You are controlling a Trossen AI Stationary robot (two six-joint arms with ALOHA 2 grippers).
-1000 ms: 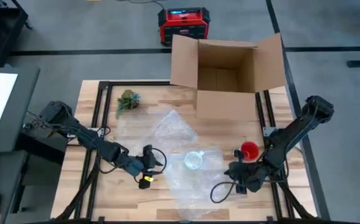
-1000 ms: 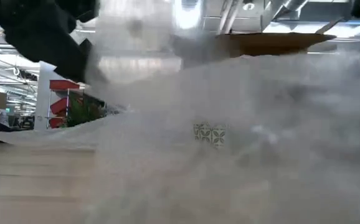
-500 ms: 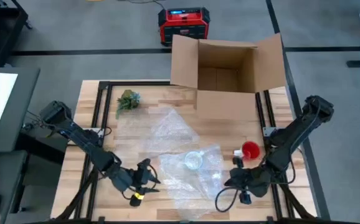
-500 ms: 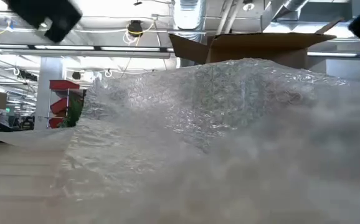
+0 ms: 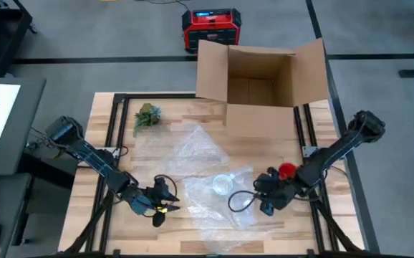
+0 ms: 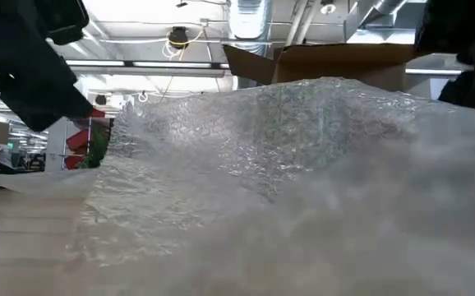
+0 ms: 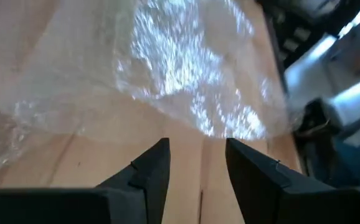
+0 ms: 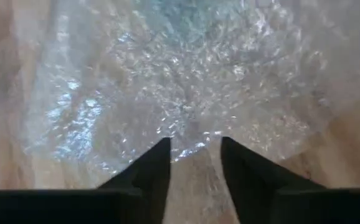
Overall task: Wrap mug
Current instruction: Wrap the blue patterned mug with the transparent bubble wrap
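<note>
A pale patterned mug sits on a crumpled sheet of clear bubble wrap, in front of the open brown cardboard box. The left gripper and right gripper flank the mug, fingers spread, empty, the right's over the wrap's edge.

The place looks like a large industrial hall or robotics lab. Around the light wooden work table on its black metal frame lies grey concrete floor marked with dark tape lines. Beyond the table, exposed silver ceiling ducts and long strip lights run overhead.
</note>
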